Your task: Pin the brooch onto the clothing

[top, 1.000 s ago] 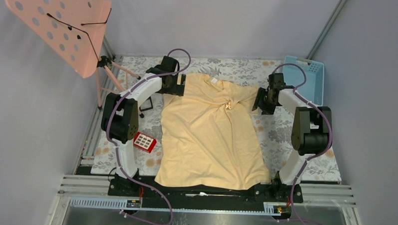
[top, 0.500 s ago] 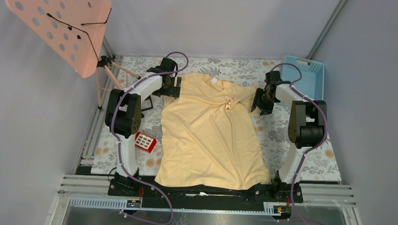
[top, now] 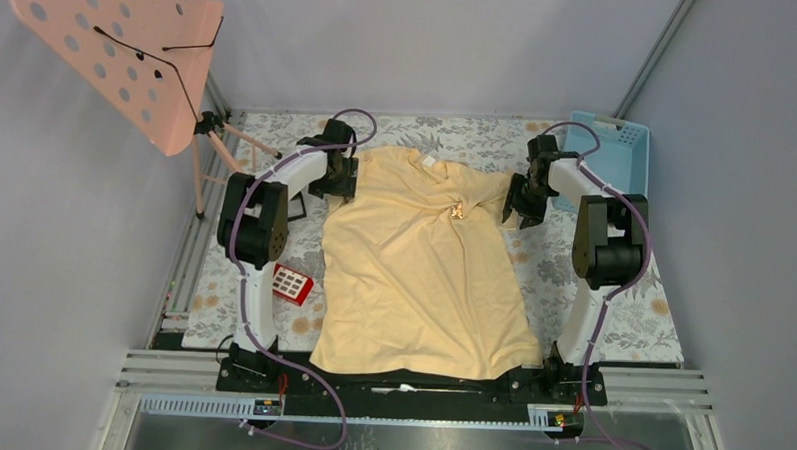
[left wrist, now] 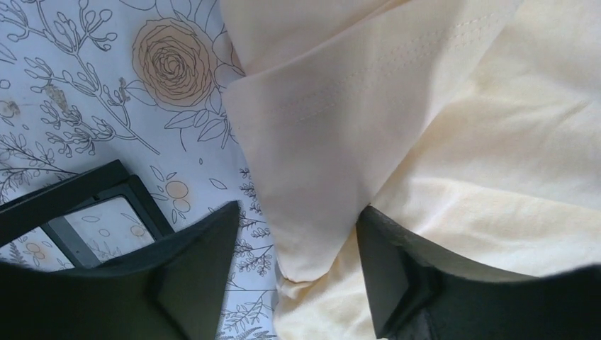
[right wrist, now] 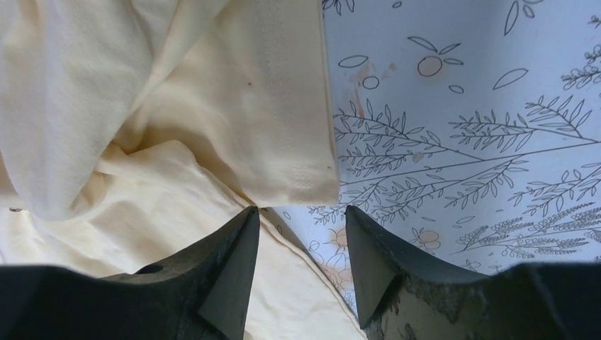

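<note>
The pale yellow T-shirt [top: 413, 276] lies flat on the flowered tablecloth, neck toward the back. The small brooch [top: 458, 210] sits on its upper chest, to the right of the neck. My left gripper [top: 338, 175] is open over the shirt's left sleeve. In the left wrist view the sleeve's folded corner [left wrist: 312, 177] lies between the open left gripper's [left wrist: 298, 216] jaws. My right gripper [top: 521, 199] is open at the right sleeve. In the right wrist view the sleeve hem [right wrist: 290, 142] lies just ahead of the open right gripper [right wrist: 301, 212]. The brooch does not show in either wrist view.
A red keypad toy [top: 290, 282] lies left of the shirt. A small black frame [left wrist: 85, 205] lies by the left sleeve. A blue basket [top: 609, 152] stands at the back right. A pink music stand [top: 121, 45] rises at the back left.
Both arms have folded in a little, their elbows moving toward the back. The grippers have stayed at the sleeves. The shirt and brooch have not moved.
</note>
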Robot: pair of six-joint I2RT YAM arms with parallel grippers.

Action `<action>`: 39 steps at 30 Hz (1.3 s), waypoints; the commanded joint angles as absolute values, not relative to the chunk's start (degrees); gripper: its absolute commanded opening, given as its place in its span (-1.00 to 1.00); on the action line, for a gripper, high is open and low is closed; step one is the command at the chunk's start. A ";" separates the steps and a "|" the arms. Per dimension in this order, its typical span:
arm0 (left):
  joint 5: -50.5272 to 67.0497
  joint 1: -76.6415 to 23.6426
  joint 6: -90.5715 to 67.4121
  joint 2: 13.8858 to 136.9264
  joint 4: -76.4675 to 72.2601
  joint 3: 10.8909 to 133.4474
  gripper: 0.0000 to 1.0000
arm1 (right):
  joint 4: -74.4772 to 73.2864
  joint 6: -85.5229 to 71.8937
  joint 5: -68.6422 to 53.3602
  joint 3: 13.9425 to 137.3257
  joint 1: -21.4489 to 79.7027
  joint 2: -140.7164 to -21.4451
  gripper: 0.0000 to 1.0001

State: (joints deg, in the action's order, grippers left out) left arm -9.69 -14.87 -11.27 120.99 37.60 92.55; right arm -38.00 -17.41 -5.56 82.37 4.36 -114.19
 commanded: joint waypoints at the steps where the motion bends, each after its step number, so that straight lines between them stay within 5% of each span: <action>1: -9.93 -14.48 -11.69 122.32 37.57 95.57 0.14 | -40.81 -18.26 -5.91 83.89 5.01 -114.33 0.10; 10: -9.69 -12.60 -12.84 122.83 38.65 96.68 -1.00 | -39.92 -20.08 -6.32 82.42 5.54 -113.23 0.15; 16: -8.64 -9.58 -14.07 119.85 38.43 96.68 -1.00 | -37.22 -23.50 -4.37 79.39 5.54 -111.26 0.17; 27: -4.01 -3.08 -16.26 116.61 37.31 95.54 -1.00 | -35.41 -25.13 -3.97 77.70 6.33 -108.33 0.51; 39: -1.70 -3.08 -16.76 114.22 36.58 94.92 -1.00 | -35.44 -31.66 -4.14 81.21 7.16 -112.22 0.36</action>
State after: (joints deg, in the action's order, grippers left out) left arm -2.92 -3.38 -16.12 118.19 39.05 94.15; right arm -35.35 -27.55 -5.10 79.44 5.98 -111.74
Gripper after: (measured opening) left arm 0.024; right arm 0.693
